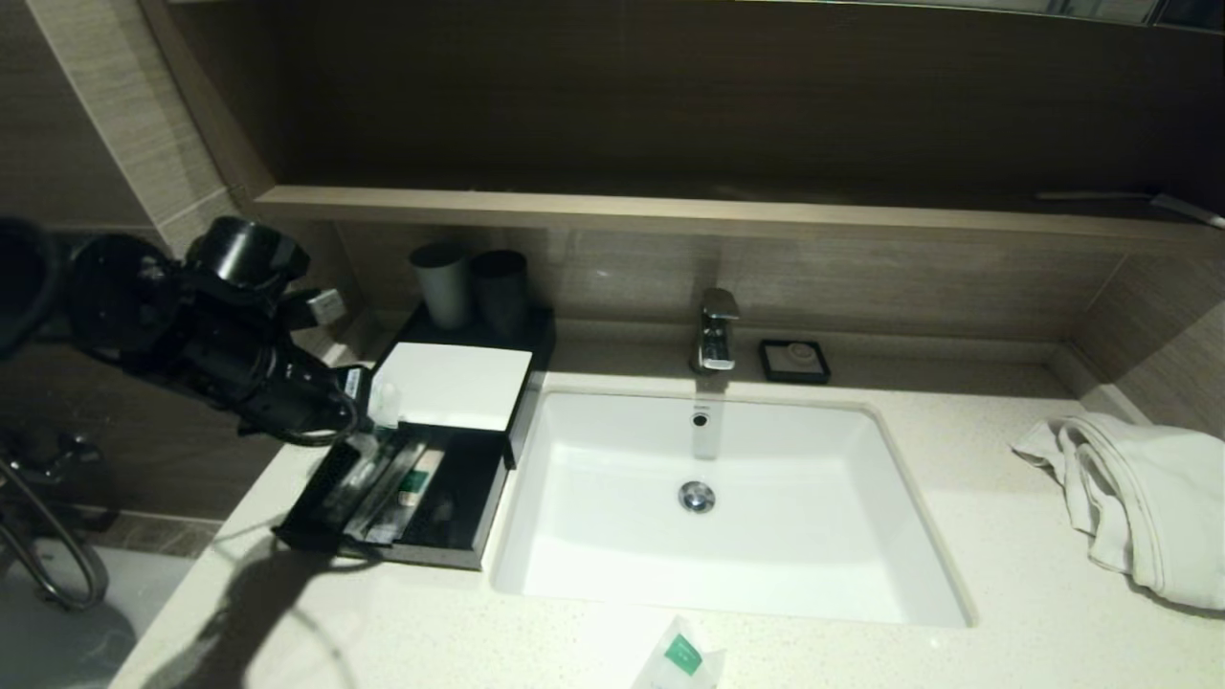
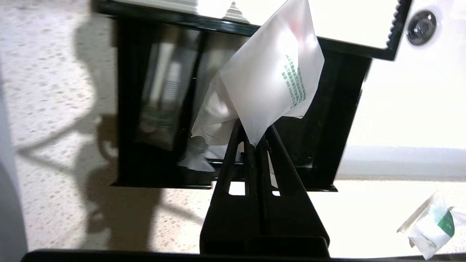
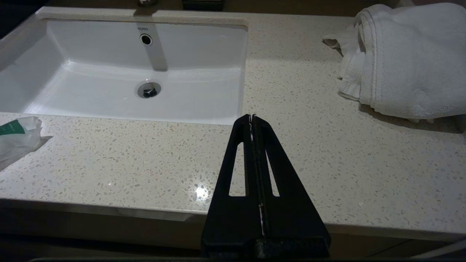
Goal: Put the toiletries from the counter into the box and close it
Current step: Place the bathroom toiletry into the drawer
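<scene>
The black box (image 1: pixel 455 385) with a white top stands left of the sink, and its drawer (image 1: pixel 459 498) is pulled out. My left gripper (image 1: pixel 368 421) hangs over the drawer's back end. In the left wrist view the left gripper (image 2: pixel 253 136) is shut on a corner of a white packet with green print (image 2: pixel 269 83). A long toothbrush pack (image 1: pixel 368 483) and a green-marked packet (image 1: pixel 416 478) lie in the drawer. Another green-marked sachet (image 1: pixel 681 658) lies on the counter (image 1: pixel 861 660) at the front, and shows in the right wrist view (image 3: pixel 16 136). My right gripper (image 3: pixel 252 117) is shut and empty over the counter's front edge.
The white sink (image 1: pixel 565 584) fills the middle, with a faucet (image 1: pixel 716 330) and a small black soap dish (image 1: pixel 794 361) behind it. Two dark cups (image 1: pixel 469 282) stand behind the box. A white towel (image 1: pixel 1139 498) lies at the right. A wooden shelf (image 1: pixel 670 211) runs above.
</scene>
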You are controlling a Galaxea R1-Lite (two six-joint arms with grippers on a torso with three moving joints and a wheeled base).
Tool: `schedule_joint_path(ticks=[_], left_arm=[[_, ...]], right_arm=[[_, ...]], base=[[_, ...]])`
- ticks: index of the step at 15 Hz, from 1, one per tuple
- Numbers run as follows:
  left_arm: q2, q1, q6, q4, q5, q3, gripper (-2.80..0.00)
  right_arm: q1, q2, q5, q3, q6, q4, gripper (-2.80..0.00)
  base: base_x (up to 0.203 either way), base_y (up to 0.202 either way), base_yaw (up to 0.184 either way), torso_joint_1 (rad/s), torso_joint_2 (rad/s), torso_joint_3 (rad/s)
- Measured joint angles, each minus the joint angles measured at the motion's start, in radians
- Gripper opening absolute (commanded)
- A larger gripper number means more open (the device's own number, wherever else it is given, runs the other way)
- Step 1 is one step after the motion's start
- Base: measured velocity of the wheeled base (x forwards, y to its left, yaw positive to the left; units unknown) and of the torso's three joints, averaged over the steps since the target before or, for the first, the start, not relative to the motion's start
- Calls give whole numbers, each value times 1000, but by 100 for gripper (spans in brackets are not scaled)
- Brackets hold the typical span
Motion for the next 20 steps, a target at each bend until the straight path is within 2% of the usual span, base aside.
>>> schedule_joint_path(ticks=[3, 8, 14, 17, 20], left_arm=[[21, -59, -17, 1, 1, -1, -280], [51, -117, -44, 10, 2, 13, -280], [92, -138, -41, 8, 7, 44, -280], [114, -150, -42, 5, 59, 49, -280], [136, -165, -43, 3, 70, 51, -280]], right_arm=[[0, 0, 0, 0, 0, 0, -280], [0, 0, 0, 0, 0, 0, -280], [0, 0, 0, 0, 0, 0, -280], [0, 0, 0, 0, 0, 0, -280], [0, 0, 0, 0, 0, 0, -280]], base=[[0, 0, 0, 0, 0, 0], [0, 0, 0, 0, 0, 0], [0, 0, 0, 0, 0, 0], [0, 0, 0, 0, 0, 0], [0, 0, 0, 0, 0, 0]])
